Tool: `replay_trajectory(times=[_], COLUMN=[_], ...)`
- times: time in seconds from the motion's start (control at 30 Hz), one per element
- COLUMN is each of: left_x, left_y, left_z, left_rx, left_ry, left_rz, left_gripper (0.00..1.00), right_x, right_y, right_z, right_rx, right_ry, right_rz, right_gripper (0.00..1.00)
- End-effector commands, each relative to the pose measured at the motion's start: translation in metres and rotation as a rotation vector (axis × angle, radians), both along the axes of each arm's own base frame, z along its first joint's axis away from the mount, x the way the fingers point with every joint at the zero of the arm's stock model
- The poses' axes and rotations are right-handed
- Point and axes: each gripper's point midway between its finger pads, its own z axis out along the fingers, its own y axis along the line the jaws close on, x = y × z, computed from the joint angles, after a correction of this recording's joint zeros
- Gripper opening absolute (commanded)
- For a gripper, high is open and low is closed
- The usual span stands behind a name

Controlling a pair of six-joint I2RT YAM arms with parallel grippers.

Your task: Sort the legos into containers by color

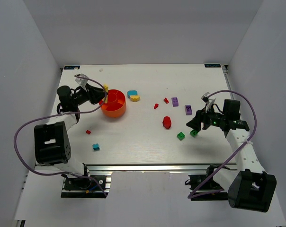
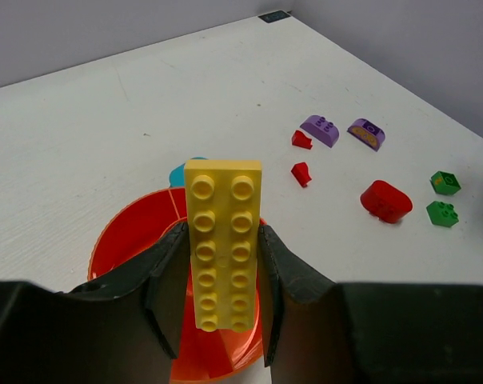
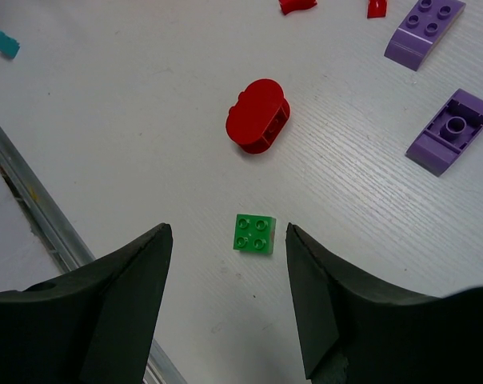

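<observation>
Two hands, two different states. My left gripper point(image 1: 104, 96) is clamped on a long yellow brick point(image 2: 222, 240), one finger against each long side. It holds the brick with its studs facing the wrist camera, above the red insert of the orange dish point(image 2: 129, 232). The dish stands toward the far left corner of the table, with a teal rounded piece point(image 1: 132, 93) and a yellow rounded piece point(image 1: 135, 98) just beside it on its right. My right gripper point(image 3: 228, 240) hangs near the right edge, spread wide and holding nothing. In its wrist view a small green brick point(image 3: 254, 234) lies flat on the table in the gap between my fingers, touching neither. Beyond it rests a red rounded piece point(image 3: 257, 116), and further off are two purple pieces point(image 3: 424, 32), one of them underside up. A teal brick point(image 1: 96, 147) lies toward the near left corner.
</observation>
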Motion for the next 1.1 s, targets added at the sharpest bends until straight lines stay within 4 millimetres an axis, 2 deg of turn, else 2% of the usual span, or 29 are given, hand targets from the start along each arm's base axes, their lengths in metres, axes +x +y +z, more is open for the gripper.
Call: replay_trajectory(times=[0.0,0.13,0.27,0.4,0.83,1.0,1.07], left_x=[0.000,0.000,0.001,0.004,0.013,0.013,0.014], left_y=[0.001,0.002,0.006,0.011,0.021,0.021,0.022], left_z=[0.000,-0.001,-0.010,-0.018,-0.032,-0.034,-0.034], left_rx=[0.010,-0.003,-0.006,-0.009,-0.018,-0.018,-0.018], left_ry=[-0.052,-0.063,-0.046,-0.027,0.018,0.029,0.031], left_rz=[-0.021,-0.005,0.015,0.031,0.056,0.062,0.065], left_gripper=[0.00,0.05,0.07,0.16,0.31,0.50,0.54], right_x=[0.006,0.006,0.006,0.006,0.005,0.004,0.004], right_y=[-0.002,-0.002,-0.003,-0.002,-0.001,-0.001,0.000], right_z=[0.001,-0.001,-0.002,-0.002,-0.002,-0.001,-0.001], right_rx=[-0.008,-0.010,-0.010,-0.011,-0.006,-0.003,-0.001], right_ry=[-0.033,-0.026,-0.021,-0.021,-0.017,-0.019,-0.019], right_rz=[0.000,0.000,-0.001,0.001,0.008,0.011,0.013], right_gripper=[0.64,0.64,0.64,0.65,0.65,0.65,0.65])
